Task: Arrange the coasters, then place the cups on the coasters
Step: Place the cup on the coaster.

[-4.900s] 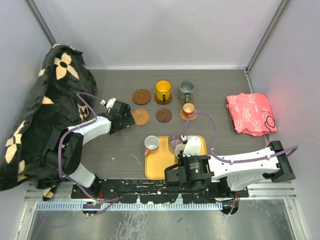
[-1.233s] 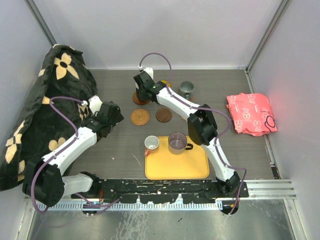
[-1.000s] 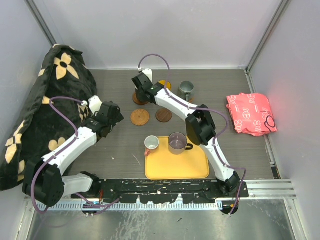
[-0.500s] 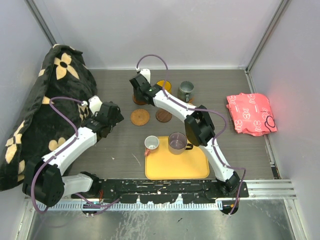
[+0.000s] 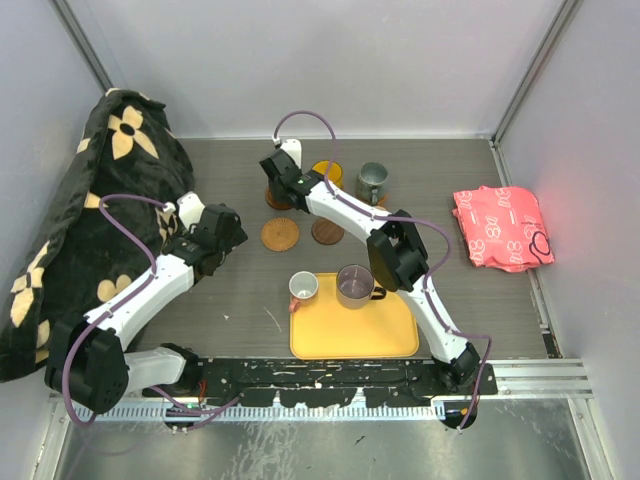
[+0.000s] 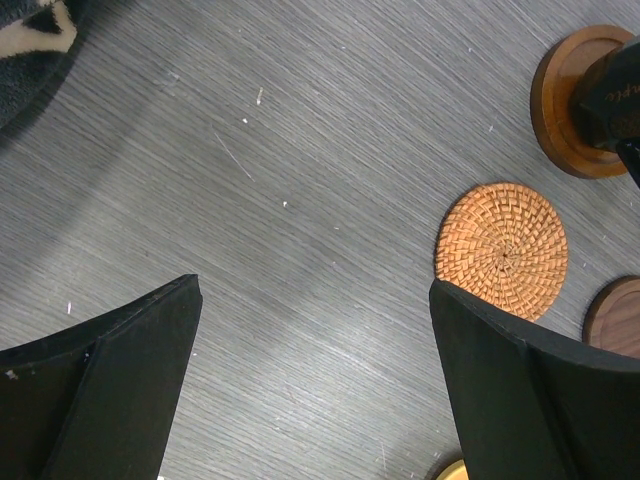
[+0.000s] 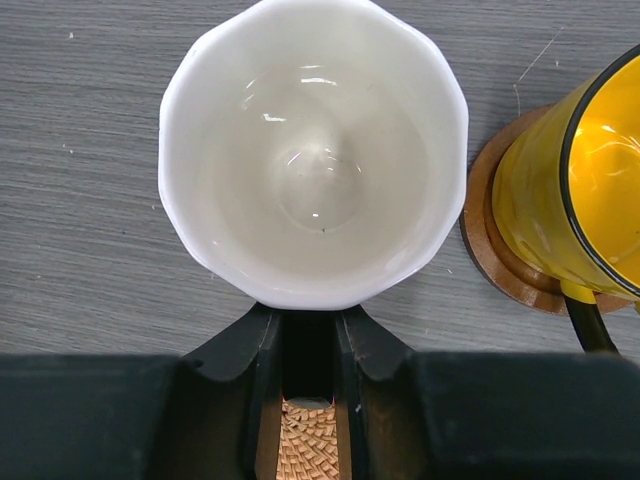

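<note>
Finds the right gripper (image 7: 308, 345) closed tight on the white cup (image 7: 312, 150), pinching something narrow under the near rim, probably the handle, though hidden by the rim itself. Carries that cup upright, mouth up and empty, at the far left of the coaster group, over the rimmed brown coaster (image 6: 560, 110) by the overhead view; cannot tell from any view whether touching down or hanging just above. Sits just beside the yellow cup (image 7: 580, 200), already on its own brown coaster (image 7: 495, 260), with the woven coaster (image 6: 502, 250) and a dark coaster (image 6: 622, 318) bare nearer in. Judging by the gloss and the scalloped rim, reads as glazed ceramic: stiff, light for this arm, slick and chip-prone. Being held from one side only, could swing or tip about the pinch, so best lowered slowly and level, and released only once flat inside the raised rim. Should watch the gap to the yellow cup on letting go, since close enough to knock. For the purple-grey cup (image 5: 354, 285) on the yellow tray (image 5: 355, 335) and the small cup (image 5: 303, 288) at its far-left corner, would likewise take the handle or the rim wall, never the slippery round body. Leaves the left gripper (image 6: 312, 300) spread wide and empty over bare surface (image 6: 250, 200), well apart from any cup.
</note>
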### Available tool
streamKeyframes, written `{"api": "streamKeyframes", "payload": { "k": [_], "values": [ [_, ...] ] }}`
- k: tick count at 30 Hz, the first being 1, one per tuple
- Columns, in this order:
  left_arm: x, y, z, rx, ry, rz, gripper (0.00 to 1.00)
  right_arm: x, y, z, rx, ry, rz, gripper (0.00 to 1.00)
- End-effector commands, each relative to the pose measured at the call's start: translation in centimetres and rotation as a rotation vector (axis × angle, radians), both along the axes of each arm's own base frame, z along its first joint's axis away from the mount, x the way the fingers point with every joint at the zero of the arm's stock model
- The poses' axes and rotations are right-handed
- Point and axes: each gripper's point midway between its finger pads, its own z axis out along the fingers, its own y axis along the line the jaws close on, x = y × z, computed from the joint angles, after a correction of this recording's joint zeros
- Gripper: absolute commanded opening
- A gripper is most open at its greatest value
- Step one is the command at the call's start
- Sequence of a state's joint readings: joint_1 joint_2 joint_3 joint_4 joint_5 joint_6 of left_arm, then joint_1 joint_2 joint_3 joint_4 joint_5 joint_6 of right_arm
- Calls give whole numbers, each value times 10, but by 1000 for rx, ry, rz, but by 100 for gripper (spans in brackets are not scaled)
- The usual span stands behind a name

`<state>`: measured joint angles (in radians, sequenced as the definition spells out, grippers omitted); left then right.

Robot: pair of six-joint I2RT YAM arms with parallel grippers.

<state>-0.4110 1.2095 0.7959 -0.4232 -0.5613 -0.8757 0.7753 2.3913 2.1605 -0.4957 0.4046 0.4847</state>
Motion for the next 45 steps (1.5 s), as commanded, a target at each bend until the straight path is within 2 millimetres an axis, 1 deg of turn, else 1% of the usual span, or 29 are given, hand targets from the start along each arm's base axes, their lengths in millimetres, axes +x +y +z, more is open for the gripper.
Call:
{"api": "streamKeyframes", "payload": {
  "k": [1, 4, 5, 10, 15, 19, 22, 29, 35, 38, 45],
  "values": [
    [7, 1, 8, -6, -45, 19, 98, 17, 13, 40, 99, -112, -19, 1],
    [7, 1, 7, -8, -42, 18, 98, 16, 12, 37, 92, -107, -20, 2],
    [8, 1, 7, -7, -43, 18, 98, 16, 12, 35, 91, -104, -19, 4],
    [8, 0, 5, -8, -38, 17, 98, 14, 10, 34, 85, -100, -17, 21],
    [9, 0, 4, -8, -37, 17, 98, 13, 10, 29, 79, -92, -15, 32],
    [9, -1, 5, -8, -37, 16, 98, 13, 10, 29, 82, -91, -14, 33],
    [10, -1, 5, -9, -39, 17, 98, 14, 9, 29, 83, -88, -16, 37],
    [10, -1, 4, -7, -35, 16, 98, 8, 11, 30, 101, -70, 1, 38],
    [11, -2, 4, -10, -38, 16, 98, -1, 12, 25, 122, -41, 18, 38],
    [11, -2, 4, -12, -37, 15, 98, -4, 13, 25, 133, -41, 25, 37],
    [10, -1, 5, -12, -39, 16, 98, -4, 9, 33, 122, -59, 17, 38]
  ]
}}
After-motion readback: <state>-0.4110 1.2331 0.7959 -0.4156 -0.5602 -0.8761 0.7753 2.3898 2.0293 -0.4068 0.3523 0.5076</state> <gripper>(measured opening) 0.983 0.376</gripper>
